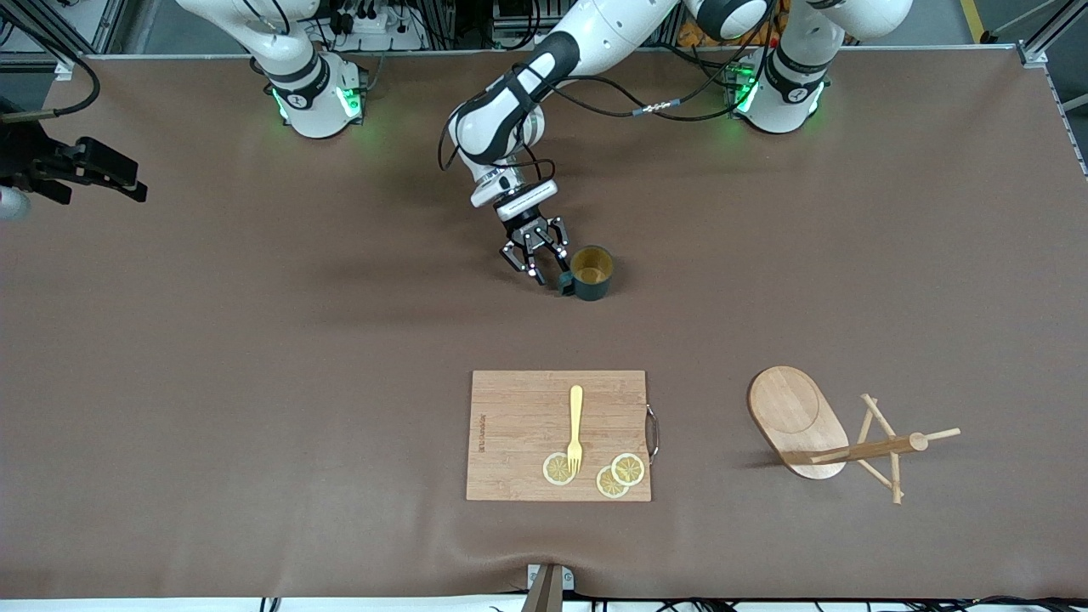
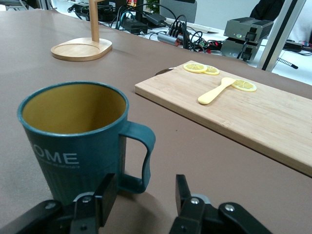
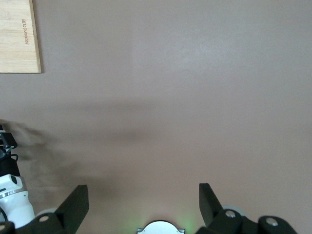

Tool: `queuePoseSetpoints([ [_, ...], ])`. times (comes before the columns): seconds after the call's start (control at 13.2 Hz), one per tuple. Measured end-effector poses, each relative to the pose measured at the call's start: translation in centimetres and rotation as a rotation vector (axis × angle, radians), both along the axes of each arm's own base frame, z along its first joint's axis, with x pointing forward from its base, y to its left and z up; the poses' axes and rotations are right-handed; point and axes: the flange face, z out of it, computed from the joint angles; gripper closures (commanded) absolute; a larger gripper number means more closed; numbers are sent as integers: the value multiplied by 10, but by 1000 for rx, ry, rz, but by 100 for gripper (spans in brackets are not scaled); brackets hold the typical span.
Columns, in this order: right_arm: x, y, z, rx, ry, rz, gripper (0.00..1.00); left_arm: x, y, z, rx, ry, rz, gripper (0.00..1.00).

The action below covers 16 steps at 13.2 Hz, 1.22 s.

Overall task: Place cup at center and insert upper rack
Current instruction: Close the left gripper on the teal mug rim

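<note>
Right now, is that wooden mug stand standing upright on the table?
Yes: in the left wrist view the mug stand stands upright, its oval base flat on the table and its post rising straight up.

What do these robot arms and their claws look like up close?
Both arms are glossy white with rounded segments, black bands at the joints and green lights glowing at their bases. Black cables loop along the left arm. The left gripper is black, with two short blocky fingers fastened by silver screws under a white wrist block. The right gripper has the same black fingers.
</note>
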Motion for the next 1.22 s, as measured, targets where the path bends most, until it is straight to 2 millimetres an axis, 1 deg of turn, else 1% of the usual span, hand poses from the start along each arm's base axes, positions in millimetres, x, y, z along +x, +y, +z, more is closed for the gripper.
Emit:
queuePoseSetpoints([
  [0.38, 0, 2, -1, 0, 4, 4, 0, 2, 0, -1, 7, -14, -15, 52],
  [0.46, -1, 7, -2, 0, 11, 14, 0, 3, 0, -2, 11, -21, -23, 54],
  [0.61, -1, 18, -4, 0, 17, 32, 0, 3, 1, -6, 18, -24, -29, 54],
  [0.68, 0, 20, -4, 0, 18, 34, 0, 3, 1, -7, 20, -24, -29, 54],
  [0.84, 0, 19, -5, 0, 18, 32, 0, 4, 2, -9, 22, -25, -28, 54],
  [1.22, 0, 11, -5, -1, 21, 15, 0, 18, 11, -17, 41, -40, -12, 56],
])
